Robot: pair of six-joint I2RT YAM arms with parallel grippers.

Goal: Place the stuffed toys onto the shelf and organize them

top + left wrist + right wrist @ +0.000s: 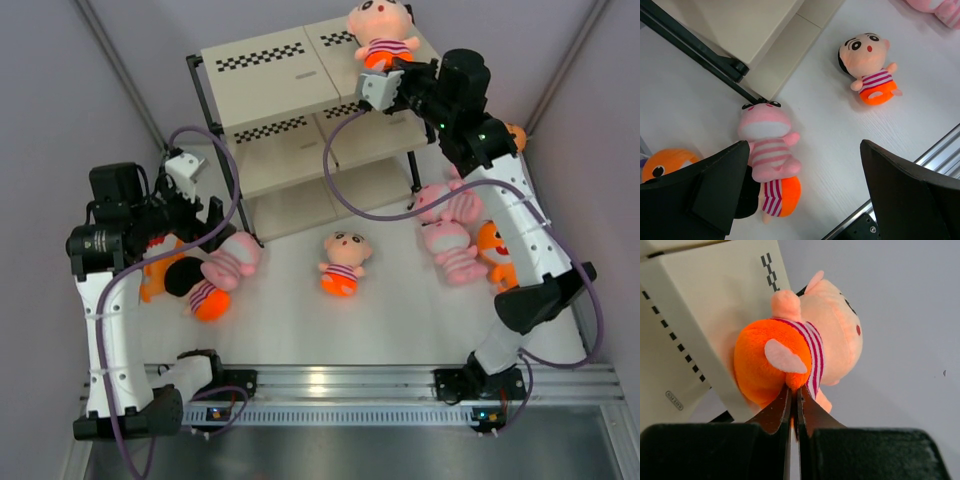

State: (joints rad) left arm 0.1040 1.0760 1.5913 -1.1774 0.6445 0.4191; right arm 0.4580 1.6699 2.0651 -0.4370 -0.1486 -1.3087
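The shelf (pixel 270 90) stands at the back of the table. My right gripper (pixel 382 78) is shut on the orange bottom of a peach-headed doll (pixel 381 30) at the right rear of the top board. In the right wrist view the gripper (pixel 794 392) pinches the doll (pixel 790 350) beside the board's edge (pixel 700 305). My left gripper (pixel 195 225) is open and empty above the left floor toys. In its wrist view the gripper (pixel 804 150) hovers over a pink striped animal (pixel 767 145) lying on a doll (pixel 782 197).
A doll (pixel 342 263) lies face up mid-table. An orange shark (pixel 160 270) lies left of the pink animal (pixel 235 258). Two pink animals (pixel 450 205) (pixel 455 250) and an orange shark (pixel 495 255) lie on the right. The shelf's foot (pixel 735 67) is near the left gripper.
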